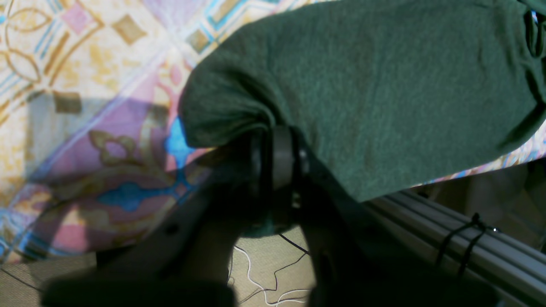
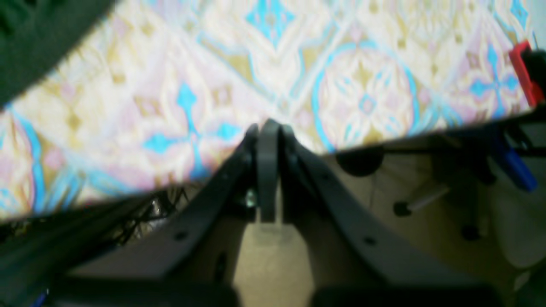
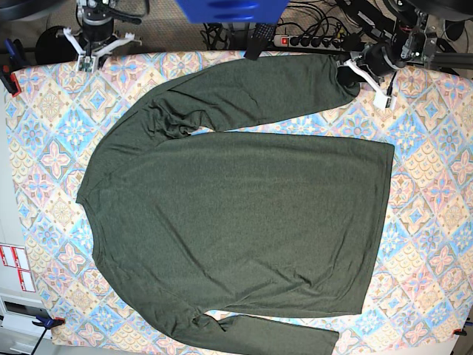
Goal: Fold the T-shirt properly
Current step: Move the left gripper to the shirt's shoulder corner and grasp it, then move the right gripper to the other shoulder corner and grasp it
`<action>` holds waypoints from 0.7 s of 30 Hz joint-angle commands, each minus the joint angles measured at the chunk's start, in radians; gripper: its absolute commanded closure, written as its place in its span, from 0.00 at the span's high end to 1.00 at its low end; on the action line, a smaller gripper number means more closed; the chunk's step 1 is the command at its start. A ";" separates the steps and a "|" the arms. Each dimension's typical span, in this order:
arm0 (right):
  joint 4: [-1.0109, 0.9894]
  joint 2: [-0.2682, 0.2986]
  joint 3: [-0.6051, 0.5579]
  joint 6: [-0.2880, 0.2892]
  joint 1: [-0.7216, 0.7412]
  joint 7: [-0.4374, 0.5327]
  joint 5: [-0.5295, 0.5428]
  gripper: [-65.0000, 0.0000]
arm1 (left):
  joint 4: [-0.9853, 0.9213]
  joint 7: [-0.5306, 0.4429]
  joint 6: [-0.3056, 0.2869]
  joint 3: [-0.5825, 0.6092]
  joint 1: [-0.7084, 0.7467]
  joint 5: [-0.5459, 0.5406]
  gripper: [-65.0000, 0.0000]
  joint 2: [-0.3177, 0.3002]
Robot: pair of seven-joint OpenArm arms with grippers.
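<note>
The dark olive-green T-shirt (image 3: 236, 207) lies spread flat on the patterned tablecloth (image 3: 429, 170), one long sleeve running along the far edge and another at the near edge. My left gripper (image 3: 353, 74) is at the end of the far sleeve. In the left wrist view its jaws (image 1: 277, 145) are shut on the bunched sleeve fabric (image 1: 362, 85) at the table's edge. My right gripper (image 3: 92, 55) sits at the far left corner, apart from the shirt. The right wrist view shows it (image 2: 268, 128) shut with nothing in it, a bit of the shirt (image 2: 30, 42) at the upper left.
A power strip (image 3: 310, 41) and cables lie behind the table's far edge. A red clamp (image 2: 522, 72) grips the table's edge. An aluminium rail (image 1: 448, 230) runs under the edge by my left gripper. White labels (image 3: 15, 266) sit at the left.
</note>
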 commanded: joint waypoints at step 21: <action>0.066 0.010 -0.063 -0.001 0.399 -0.386 0.003 0.25 | 0.108 0.026 -0.005 -0.103 0.020 0.013 0.00 -0.014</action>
